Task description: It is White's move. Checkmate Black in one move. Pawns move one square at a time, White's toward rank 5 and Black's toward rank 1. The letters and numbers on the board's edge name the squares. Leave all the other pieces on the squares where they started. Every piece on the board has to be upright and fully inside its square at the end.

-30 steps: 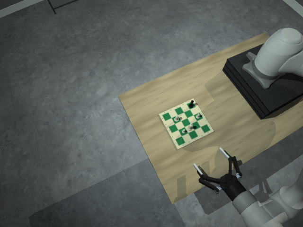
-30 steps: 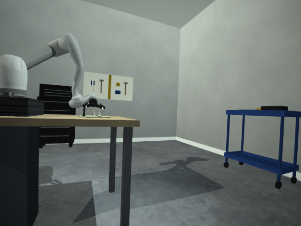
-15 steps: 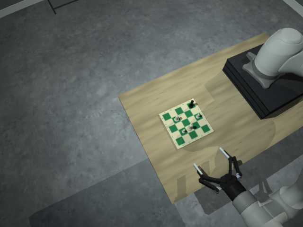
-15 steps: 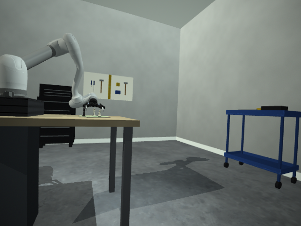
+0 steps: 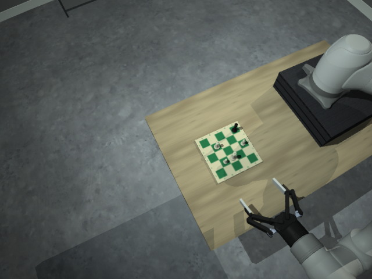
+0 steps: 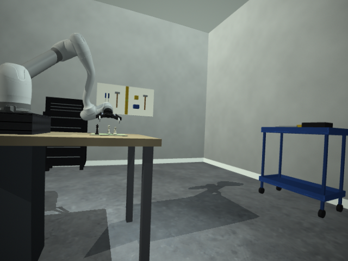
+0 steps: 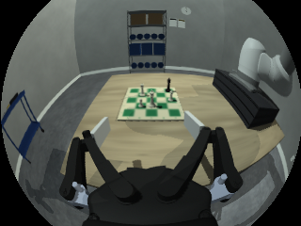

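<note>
A small green and cream chessboard (image 5: 228, 152) lies on the wooden table (image 5: 264, 140). A black piece (image 5: 235, 127) stands on the board's far corner square. Several white pieces stand on it, at the left (image 5: 217, 146), at the right (image 5: 243, 141), in the middle (image 5: 233, 156) and near the front (image 5: 225, 161). Their types are too small to tell. My gripper (image 5: 260, 192) is open and empty, low in the air off the board's near side, over the table's front edge. In the wrist view the board (image 7: 150, 104) lies ahead, beyond the open fingers.
The arm's black base block (image 5: 325, 99) sits on the table's right end. A blue cart (image 6: 303, 165) stands far off by the right wall. A black drawer cabinet (image 6: 66, 131) and a tool board (image 6: 125, 99) are at the back wall.
</note>
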`<state>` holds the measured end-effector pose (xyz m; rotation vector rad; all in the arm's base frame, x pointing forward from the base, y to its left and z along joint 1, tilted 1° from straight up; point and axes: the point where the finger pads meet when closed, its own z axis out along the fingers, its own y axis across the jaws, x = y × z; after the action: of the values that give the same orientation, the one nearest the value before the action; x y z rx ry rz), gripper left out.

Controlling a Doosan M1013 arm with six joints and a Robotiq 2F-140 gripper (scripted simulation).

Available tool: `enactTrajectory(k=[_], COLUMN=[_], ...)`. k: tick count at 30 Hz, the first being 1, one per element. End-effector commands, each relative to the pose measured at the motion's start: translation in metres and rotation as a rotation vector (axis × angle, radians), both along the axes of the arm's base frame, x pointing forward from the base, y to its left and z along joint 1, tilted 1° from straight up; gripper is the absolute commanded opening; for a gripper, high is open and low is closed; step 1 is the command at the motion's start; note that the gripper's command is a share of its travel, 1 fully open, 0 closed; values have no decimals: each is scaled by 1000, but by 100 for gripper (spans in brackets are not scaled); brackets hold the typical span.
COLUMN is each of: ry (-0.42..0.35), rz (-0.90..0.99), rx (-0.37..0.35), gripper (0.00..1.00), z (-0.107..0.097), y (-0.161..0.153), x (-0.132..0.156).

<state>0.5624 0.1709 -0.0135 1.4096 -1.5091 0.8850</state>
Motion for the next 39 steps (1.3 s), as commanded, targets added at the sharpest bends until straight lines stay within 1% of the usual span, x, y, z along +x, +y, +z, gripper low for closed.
enactTrajectory(k=[1,4,6,12,15,17,20,21,22,24,25,26,27,29,30,31,33,34,35,36,37,38,39], ry=[0,0,0,0,-30,-91,-222,-251,-283,-347,-380,-411,-443,-443,-536,-561,-618,-650,-683,-715,-746,-778,-809], rz=[0,0,0,-1,-41,-123,-299,-338,-381,-470,-513,-557,-598,-598,-722,-757,-829,-873,-914,-958,-999,-1042,-1081], rx=[0,0,0,1,23,68,170,192,217,265,290,312,337,337,410,426,474,495,523,546,574,596,624], gripper=[100,100,100,100,100,100,100,100,100,100,100,100,100,100,100,100,100,100,100,100,100,100,100], z=[22,36,40,41,42,44,48,50,50,53,53,55,55,55,57,59,59,61,61,62,62,64,64], y=[0,0,0,0,-8,-23,-62,-78,-78,-112,-112,-129,-129,-129,-146,-163,-163,-179,-179,-193,-193,-206,-206], x=[1,1,1,1,0,-1,-4,-5,-5,-7,-7,-8,-8,-8,-9,-10,-10,-11,-11,-12,-12,-13,-13])
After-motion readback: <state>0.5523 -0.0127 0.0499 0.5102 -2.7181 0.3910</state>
